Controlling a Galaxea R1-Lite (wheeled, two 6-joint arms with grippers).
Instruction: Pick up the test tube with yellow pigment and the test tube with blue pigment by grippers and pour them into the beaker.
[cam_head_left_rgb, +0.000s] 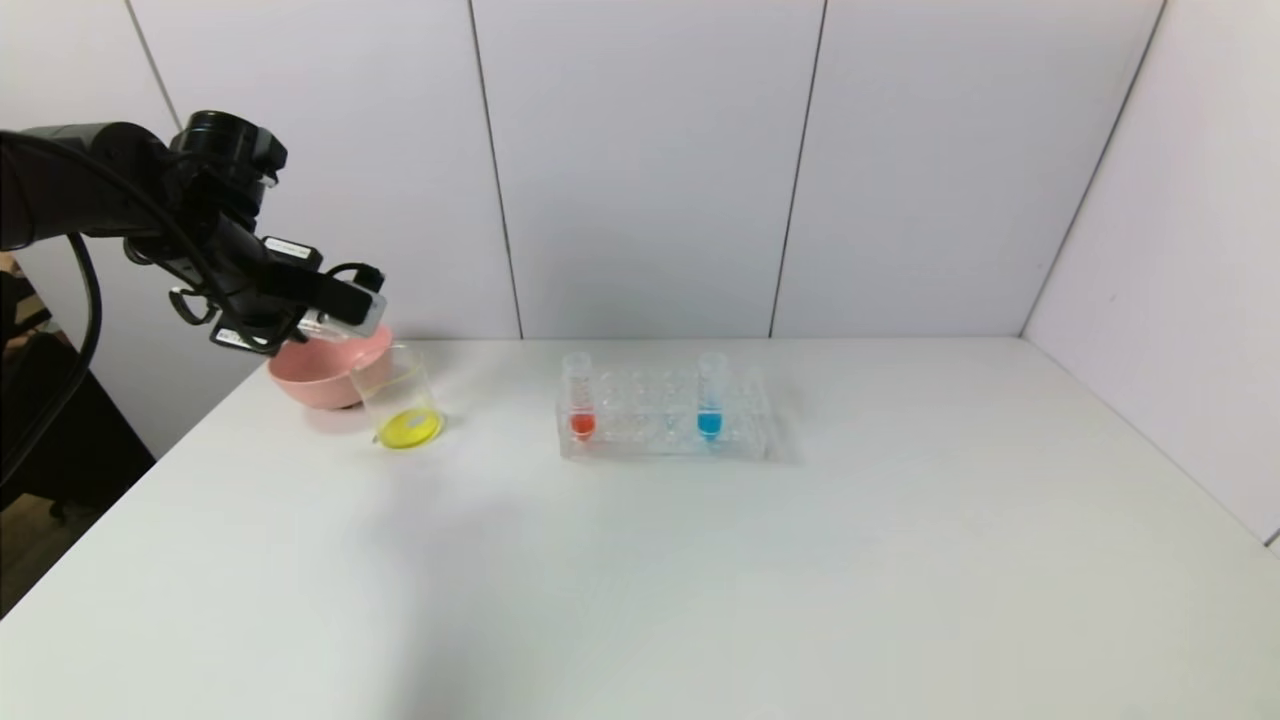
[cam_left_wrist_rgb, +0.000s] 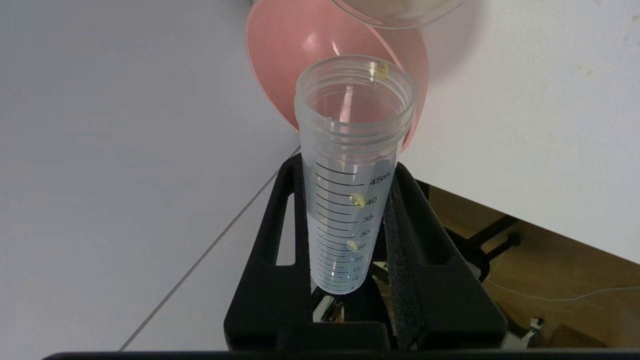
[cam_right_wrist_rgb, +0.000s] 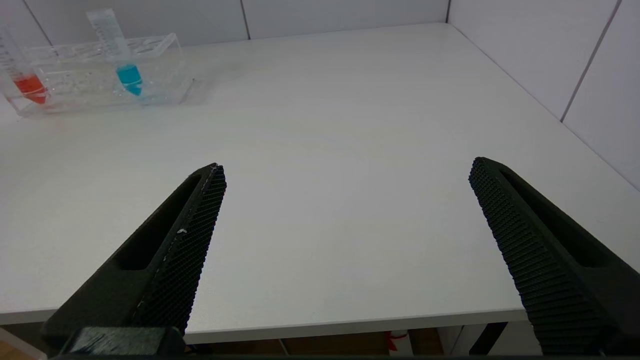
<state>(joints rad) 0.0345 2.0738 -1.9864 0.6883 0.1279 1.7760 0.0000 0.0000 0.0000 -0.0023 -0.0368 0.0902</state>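
Yellow tube (cam_left_wrist_rgb: 350, 200) clamped in L hand (cam_left_wrist_rgb: 350, 225), over bowl (cam_left_wrist_rgb: 280, 60).

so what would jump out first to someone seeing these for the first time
The left end effector, raised at the table's left edge, is shut on a slim clear graduated test tube, nearly empty, its mouth over the round pink bowl. Beside the bowl, the small clear glass beaker holds yellow liquid. Mid-table, red and blue tubes stand in a clear rack.

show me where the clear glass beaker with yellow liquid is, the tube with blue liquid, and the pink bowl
Clear glass beaker with yellow liquid (cam_head_left_rgb: 398, 400), head view, on its front wall.
Slim clear tube with blue liquid (cam_head_left_rgb: 710, 422), head view, on its blue tip.
Pink bowl (cam_head_left_rgb: 312, 382), head view, on its outer side.
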